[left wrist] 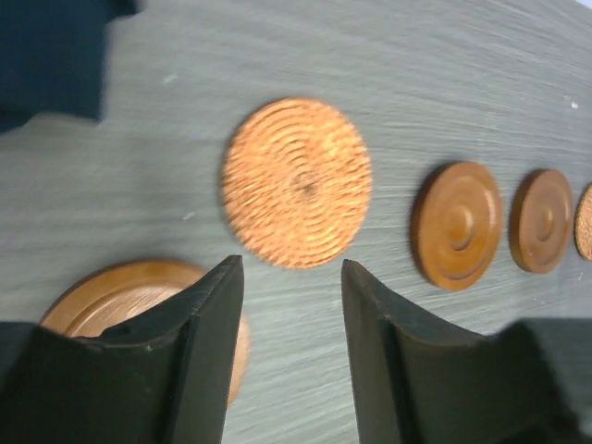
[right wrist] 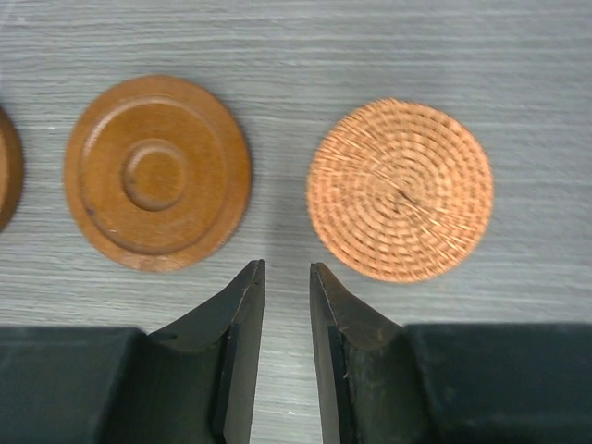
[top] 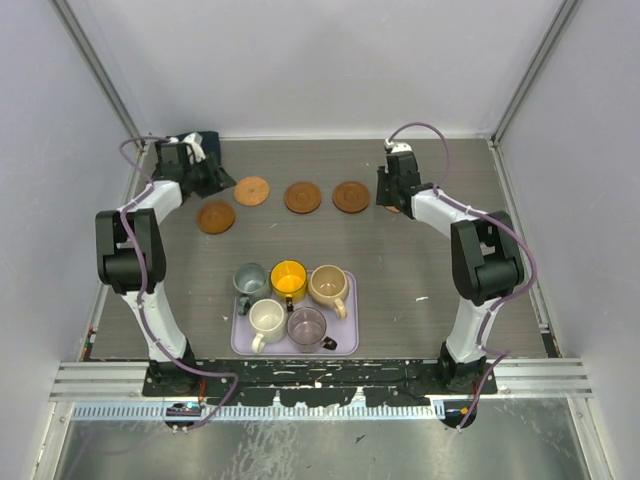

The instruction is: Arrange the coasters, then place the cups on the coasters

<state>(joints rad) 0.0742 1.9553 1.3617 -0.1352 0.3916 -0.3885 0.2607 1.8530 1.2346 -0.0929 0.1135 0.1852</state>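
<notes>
In the top view, coasters lie in a row across the far table: one wooden disc [top: 216, 217], a lighter woven one [top: 252, 190], and two wooden ones [top: 303, 197] [top: 351, 196]. My left gripper [top: 224, 184] hovers by the left pair. In its wrist view it [left wrist: 291, 277] stands open and empty, the woven coaster [left wrist: 298, 182] just ahead, a wooden coaster [left wrist: 118, 296] partly behind its left finger. My right gripper [right wrist: 287, 268] is open with a narrow empty gap, between a wooden coaster [right wrist: 157, 173] and a woven coaster [right wrist: 400, 190]. Several cups stand on the tray, among them yellow [top: 289, 280] and cream [top: 267, 318].
The lavender tray [top: 345, 345] sits near the table's front middle, between the arm bases. A dark blue object [left wrist: 46, 55] lies at the far left corner behind the left gripper. The side walls stand close to both arms.
</notes>
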